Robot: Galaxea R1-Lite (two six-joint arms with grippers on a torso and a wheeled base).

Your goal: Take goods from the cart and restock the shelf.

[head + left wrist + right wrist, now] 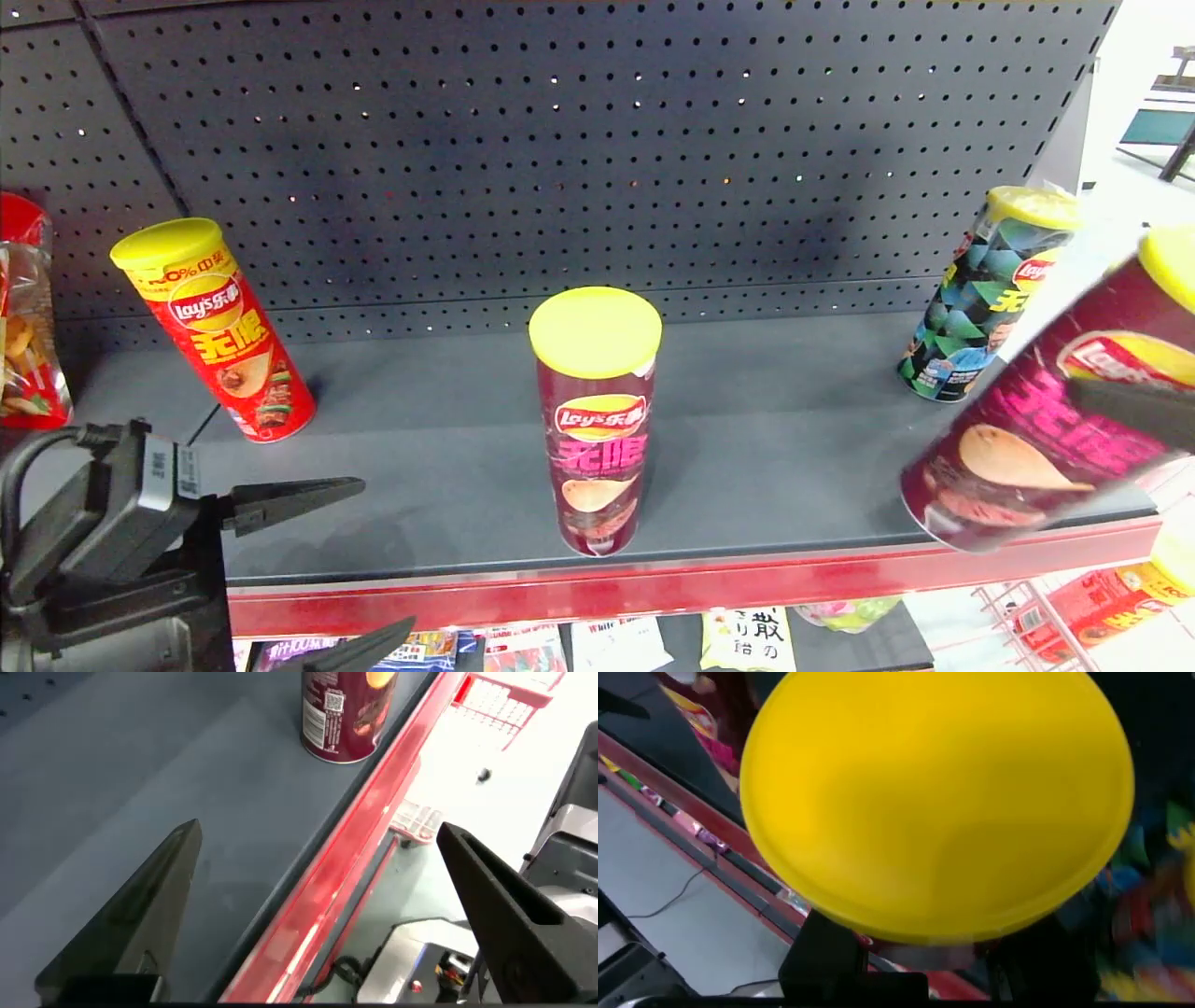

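The right end effector (pixel 934 969) pinched a maroon crisp can (pixel 1036 420) with a yellow lid, held tilted at the right edge of the head view over the front lip of the grey shelf (pixel 775 448). The left end effector (pixel 387 551), fingers spread and holding nothing, sat at lower left by the shelf's red front edge. Three cans stood upright on the shelf: a red can (pixel 219 336) at left, a second maroon can (pixel 597 420) at centre, and a dark patterned can (pixel 980 299) at right.
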